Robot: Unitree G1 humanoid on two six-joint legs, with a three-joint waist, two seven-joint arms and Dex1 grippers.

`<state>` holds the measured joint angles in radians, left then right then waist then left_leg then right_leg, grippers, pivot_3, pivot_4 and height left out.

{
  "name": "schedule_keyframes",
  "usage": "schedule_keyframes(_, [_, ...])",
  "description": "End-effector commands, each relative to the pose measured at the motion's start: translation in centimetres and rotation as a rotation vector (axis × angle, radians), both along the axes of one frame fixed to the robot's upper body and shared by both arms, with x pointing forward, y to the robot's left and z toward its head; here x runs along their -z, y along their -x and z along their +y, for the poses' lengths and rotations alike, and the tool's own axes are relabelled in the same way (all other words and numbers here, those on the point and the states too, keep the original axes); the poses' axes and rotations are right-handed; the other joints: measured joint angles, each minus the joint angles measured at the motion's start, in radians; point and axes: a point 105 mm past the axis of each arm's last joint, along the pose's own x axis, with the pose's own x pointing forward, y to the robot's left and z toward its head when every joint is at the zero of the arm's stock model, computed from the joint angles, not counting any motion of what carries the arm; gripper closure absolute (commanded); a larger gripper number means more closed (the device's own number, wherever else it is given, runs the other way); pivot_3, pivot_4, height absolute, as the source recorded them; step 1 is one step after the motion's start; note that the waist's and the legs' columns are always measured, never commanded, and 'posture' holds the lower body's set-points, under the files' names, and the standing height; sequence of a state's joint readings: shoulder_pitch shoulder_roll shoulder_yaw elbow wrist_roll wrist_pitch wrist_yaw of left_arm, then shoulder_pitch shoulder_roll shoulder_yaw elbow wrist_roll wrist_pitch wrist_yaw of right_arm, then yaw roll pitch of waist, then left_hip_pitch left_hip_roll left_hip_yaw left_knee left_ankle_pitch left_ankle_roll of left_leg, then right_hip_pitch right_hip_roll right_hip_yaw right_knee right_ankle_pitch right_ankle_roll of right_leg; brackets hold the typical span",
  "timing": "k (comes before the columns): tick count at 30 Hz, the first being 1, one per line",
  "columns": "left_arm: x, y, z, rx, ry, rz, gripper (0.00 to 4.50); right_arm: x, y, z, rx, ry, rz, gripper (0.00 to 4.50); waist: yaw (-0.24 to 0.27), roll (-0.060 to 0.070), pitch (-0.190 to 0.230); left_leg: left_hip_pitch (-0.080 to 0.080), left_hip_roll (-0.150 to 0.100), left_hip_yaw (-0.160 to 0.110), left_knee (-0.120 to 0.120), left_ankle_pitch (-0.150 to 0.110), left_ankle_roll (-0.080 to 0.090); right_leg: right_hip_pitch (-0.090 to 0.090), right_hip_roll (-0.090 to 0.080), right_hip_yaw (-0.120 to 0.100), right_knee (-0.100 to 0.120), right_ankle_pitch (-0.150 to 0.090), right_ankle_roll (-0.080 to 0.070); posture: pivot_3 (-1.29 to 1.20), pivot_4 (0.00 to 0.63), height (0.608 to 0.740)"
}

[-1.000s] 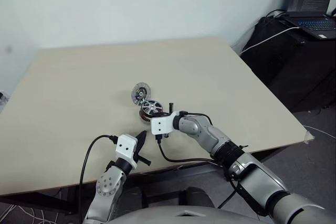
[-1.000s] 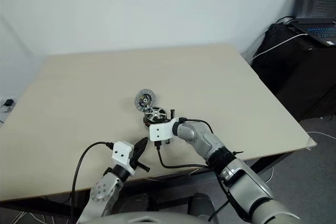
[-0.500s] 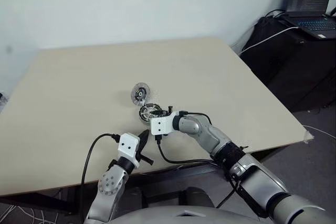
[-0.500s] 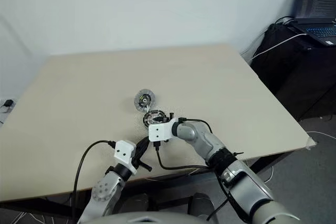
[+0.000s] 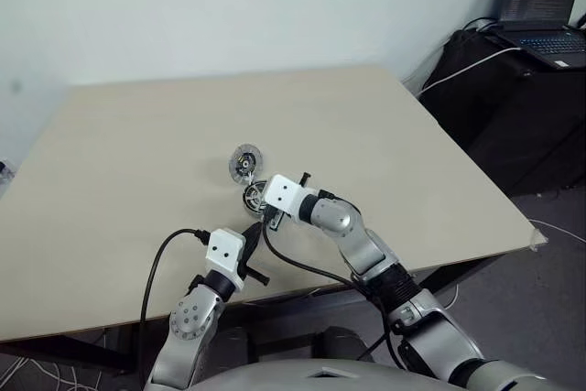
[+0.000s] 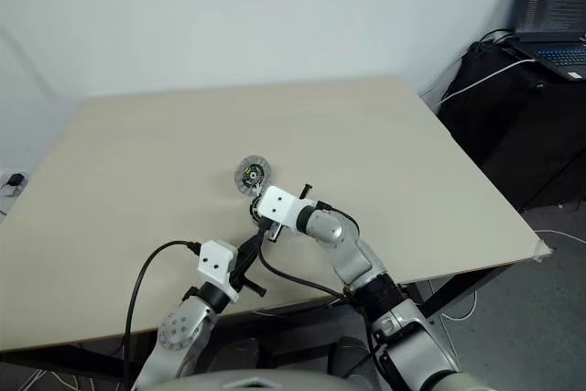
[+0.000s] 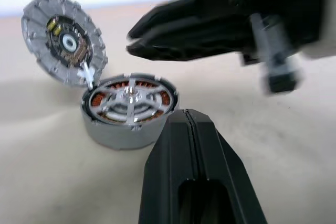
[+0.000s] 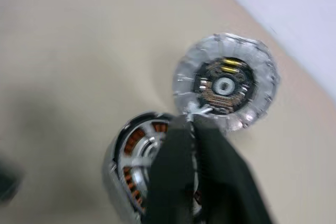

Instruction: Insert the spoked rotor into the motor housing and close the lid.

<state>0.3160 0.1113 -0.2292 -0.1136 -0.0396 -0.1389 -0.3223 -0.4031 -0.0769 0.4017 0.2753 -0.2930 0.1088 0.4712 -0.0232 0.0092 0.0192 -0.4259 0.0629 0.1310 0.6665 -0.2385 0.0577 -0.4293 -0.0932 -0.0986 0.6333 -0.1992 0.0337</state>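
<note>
A pale beige desk (image 5: 385, 135) with a plain, matte top is observed. Two items are found lying directly on it, near the middle of its near half. The motor housing (image 7: 128, 111) is seated flat, with the spoked rotor (image 7: 130, 98) seen set inside its ring of copper windings. The lid (image 7: 64, 38) is propped tilted just beside the housing, its dark-centred face exposed and its lower edge touching the housing rim.

A pale beige table (image 5: 137, 135) is set against a plain white wall (image 5: 229, 6). At the far right, an open laptop (image 5: 542, 6) is seen on a black stand (image 5: 513, 107), with cables (image 5: 462, 66) draped across it.
</note>
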Motion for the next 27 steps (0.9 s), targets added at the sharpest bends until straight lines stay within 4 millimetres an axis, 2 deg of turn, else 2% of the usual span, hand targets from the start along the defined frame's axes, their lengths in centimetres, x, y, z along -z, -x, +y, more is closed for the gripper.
schedule_keyframes(1, [-2.1,-0.3,-0.4,0.007,0.002,-0.061,4.5,0.1,-1.5,-0.2,0.143,-0.108,0.091,4.47,-0.001,0.0,0.0,0.0,0.0,0.0,0.0,0.0,0.0,0.0,0.0,0.0,0.0,0.0,0.0,0.0,0.0,0.74])
schedule_keyframes(7, [-2.7,0.1,-0.2,-0.008,0.004,-0.054,4.5,0.5,-2.1,0.9,0.173,-0.148,0.16,4.47,-0.005,0.001,0.0,-0.001,0.0,0.0,-0.001,0.0,0.0,-0.001,0.0,0.0,0.0,0.0,0.0,0.0,0.0,0.74])
schedule_keyframes(13, [-3.1,0.3,-0.1,-0.02,0.007,-0.051,4.5,2.1,-2.3,1.2,0.164,-0.089,0.206,4.47,-0.007,0.001,0.0,-0.001,0.0,0.0,-0.001,0.0,0.0,-0.001,0.0,0.0,0.0,0.0,0.0,0.0,0.0,0.74])
schedule_keyframes(18, [-3.4,0.4,-0.3,-0.02,0.005,-0.052,4.5,3.5,-2.1,0.6,0.166,-0.003,0.238,4.47,-0.012,0.002,0.0,-0.001,0.0,0.001,-0.001,0.0,0.0,-0.001,0.0,0.001,0.0,0.0,0.0,0.0,0.0,0.74])
schedule_keyframes(21, [-3.5,0.4,-0.5,-0.015,0.0,-0.053,4.5,3.1,-2.3,0.4,0.167,-0.015,0.224,4.47,-0.012,0.002,0.0,0.0,0.0,0.001,-0.001,0.0,0.0,-0.001,0.0,0.001,0.0,0.0,0.0,0.0,0.0,0.74])
schedule_keyframes(24, [-3.9,0.5,-0.7,-0.013,-0.012,-0.062,4.5,0.7,-2.6,0.5,0.12,-0.066,0.147,4.47,-0.012,0.002,0.0,-0.001,0.0,0.001,-0.001,0.0,0.0,-0.001,0.0,0.001,0.0,0.0,0.0,0.0,0.0,0.74])
schedule_keyframes(27, [-4.1,0.6,-0.5,-0.011,-0.029,-0.069,4.5,-0.7,-2.0,0.6,0.005,0.001,0.071,4.47,-0.012,0.002,0.001,-0.001,0.0,0.001,-0.001,0.0,0.0,-0.001,0.0,0.001,0.0,0.0,0.0,0.0,0.0,0.74])
